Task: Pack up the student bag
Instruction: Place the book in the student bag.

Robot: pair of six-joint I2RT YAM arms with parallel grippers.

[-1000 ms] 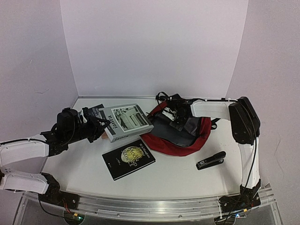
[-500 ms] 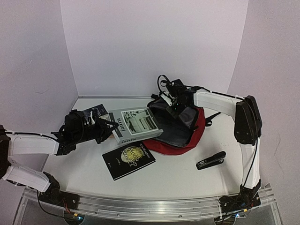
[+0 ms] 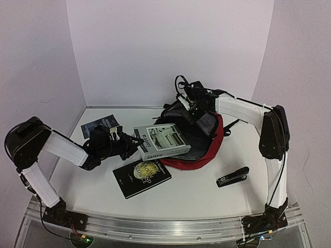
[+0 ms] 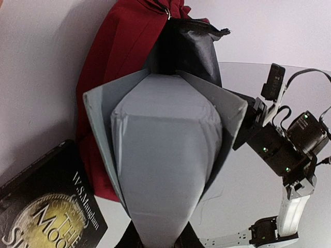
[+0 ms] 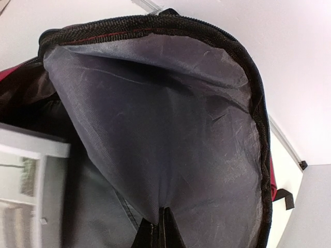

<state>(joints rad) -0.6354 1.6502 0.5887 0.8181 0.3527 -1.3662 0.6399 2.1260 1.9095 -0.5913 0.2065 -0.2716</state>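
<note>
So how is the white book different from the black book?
The white book has a grey photo cover; the black book has a gold circle. The white book is lifted, pinched by the left gripper, its far end at the mouth of the student bag; the black book lies flat on the table, untouched. The white book looks thicker than the black book. Both are books, neither fully inside the bag.

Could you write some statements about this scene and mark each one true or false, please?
1. The left gripper holds the grey book. True.
2. The right gripper pinches the grey lining of the student bag. True.
3. The black book is inside the bag. False: the black book lies on the table, in front of the bag.
4. The stapler stands on the grey book. False: the stapler lies on the table, right of the bag.
</note>
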